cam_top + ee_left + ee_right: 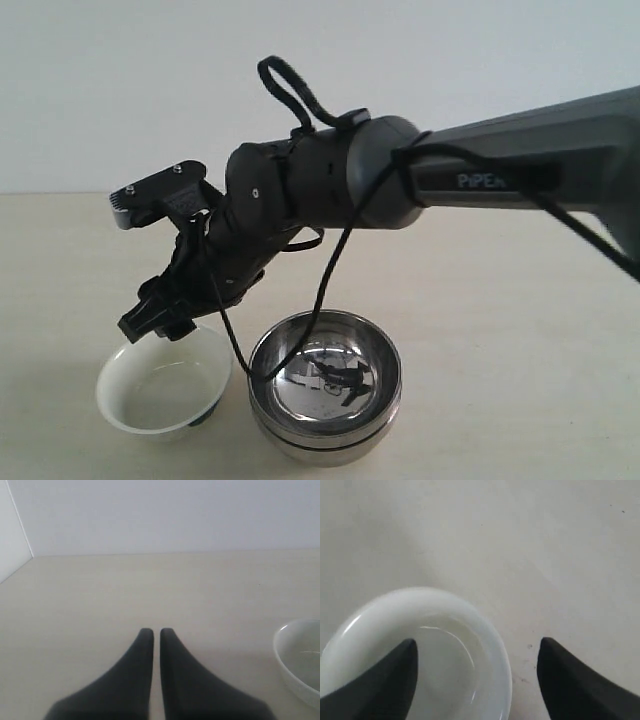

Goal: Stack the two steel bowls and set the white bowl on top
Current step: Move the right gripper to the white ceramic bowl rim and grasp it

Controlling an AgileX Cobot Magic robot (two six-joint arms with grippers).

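Observation:
The two steel bowls (325, 385) sit nested, one inside the other, at the front middle of the table. The white bowl (165, 390) stands upright just to their left, close to them. My right gripper (155, 322) reaches across from the right and hangs over the white bowl's far rim. In the right wrist view the right gripper (476, 647) is open, one finger over the inside of the white bowl (445, 625) and the other outside it. My left gripper (156, 630) is shut on nothing, high over bare table, with the white bowl (300, 660) off to one side.
The pale wooden table (500, 300) stretches back to a white wall. A black cable (330, 270) droops from the right arm over the steel bowls. The left arm does not show in the exterior view.

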